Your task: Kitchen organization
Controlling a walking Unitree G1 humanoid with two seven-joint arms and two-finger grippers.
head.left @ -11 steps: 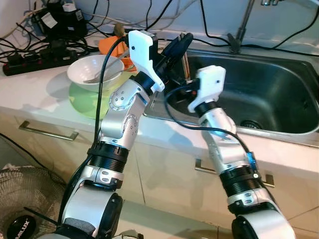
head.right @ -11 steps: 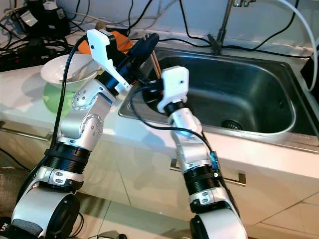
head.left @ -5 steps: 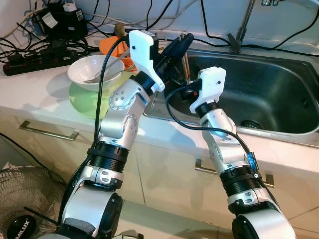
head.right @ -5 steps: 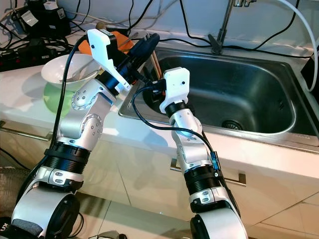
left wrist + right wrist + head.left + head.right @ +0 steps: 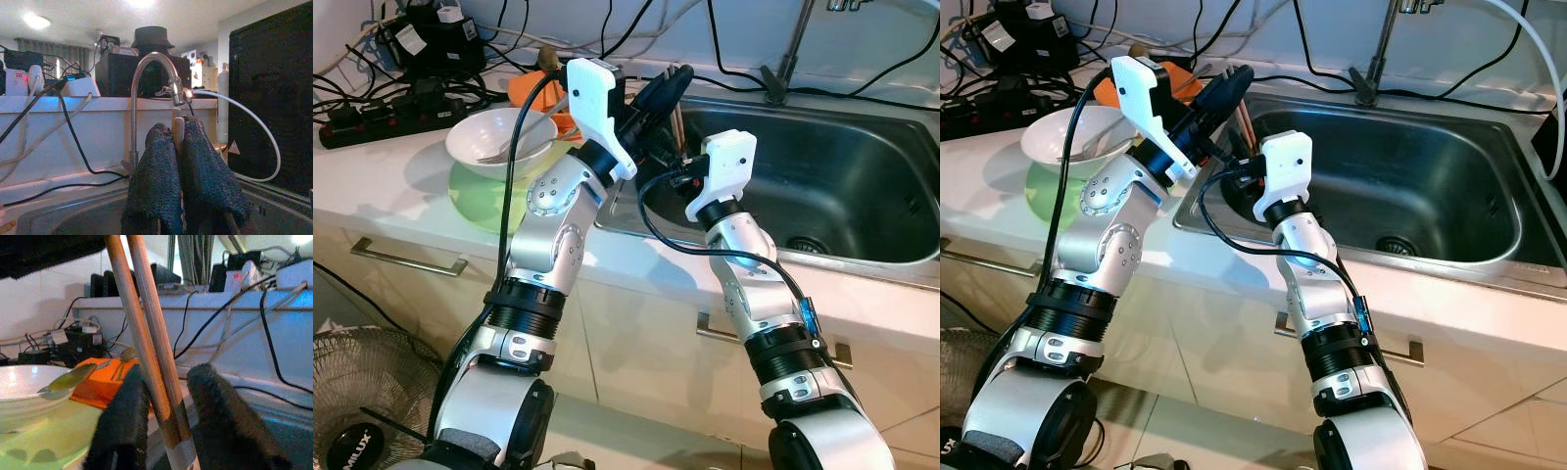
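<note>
Our left gripper (image 5: 178,147) clamps smooth wooden chopsticks (image 5: 146,342) above the steel sink (image 5: 822,176); our right gripper (image 5: 168,396), unmoved, brackets them, fingers apart.

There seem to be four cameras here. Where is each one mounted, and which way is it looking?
Left eye view: on the head, looking down at the sink; both silver arms show.
Right eye view: its stereo twin, same scene.
Left wrist view: along the left tool, shut on the chopsticks, toward the faucet.
Right wrist view: along the open right tool around those chopsticks, toward the white bowl.
Shared: the chopsticks.
</note>
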